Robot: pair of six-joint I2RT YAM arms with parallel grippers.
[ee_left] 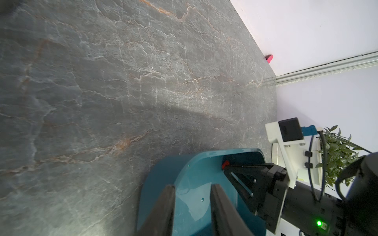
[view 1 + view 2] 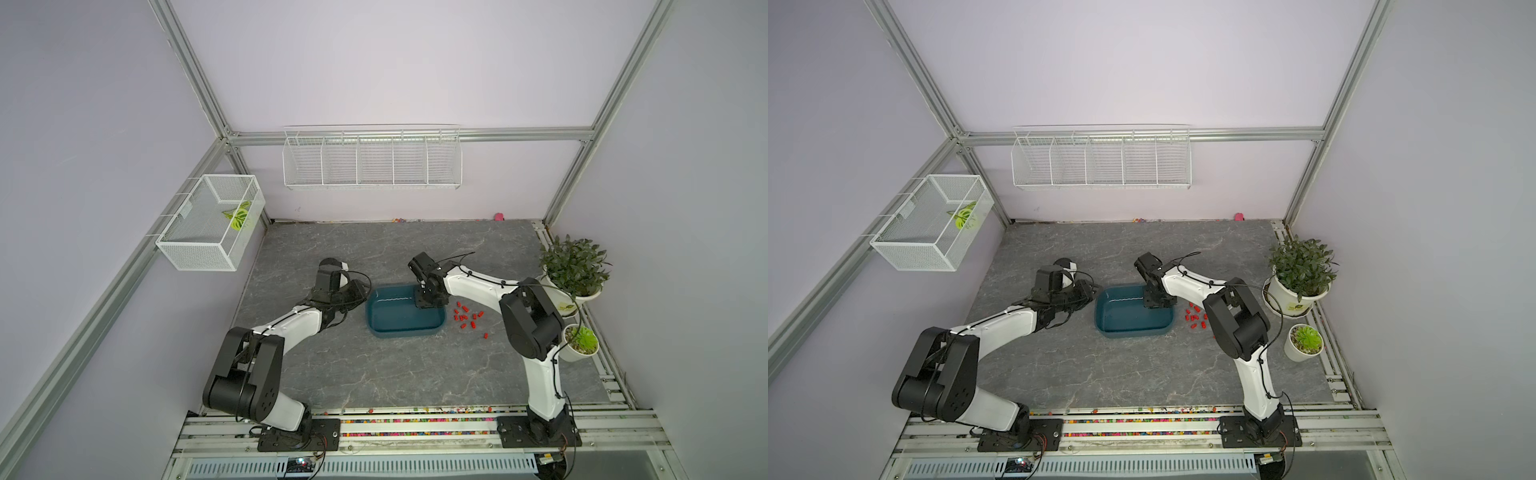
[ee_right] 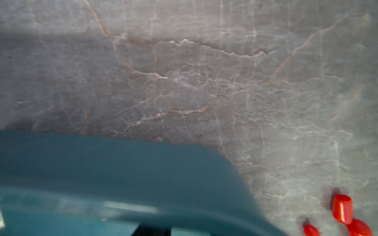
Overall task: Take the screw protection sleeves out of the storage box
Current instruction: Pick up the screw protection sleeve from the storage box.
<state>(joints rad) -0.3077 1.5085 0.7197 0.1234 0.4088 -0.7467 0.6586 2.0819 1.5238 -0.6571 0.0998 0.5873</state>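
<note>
Sitting mid-surface (image 2: 374,374), the teal storage box (image 2: 405,331) has the right tool (image 2: 426,304) reaching down into its far right corner. In the left wrist view, that tool's narrow tips are part open beside a red sleeve (image 1: 225,164) inside the box, close to the corner wall. The other screw protection sleeves (image 2: 467,316) lie scattered on the surface just right of the box, outside it and to the near right of that tool. The right wrist view shows three of them (image 3: 342,208) beside the box's rounded corner. The left tool (image 1: 192,186) stands at the box's left rim, fingers a little apart with the wall seemingly between them; whether it pinches the wall I cannot tell. A mesh basket (image 2: 199,249) on the left wall holds a green leaf (image 2: 237,217).
</note>
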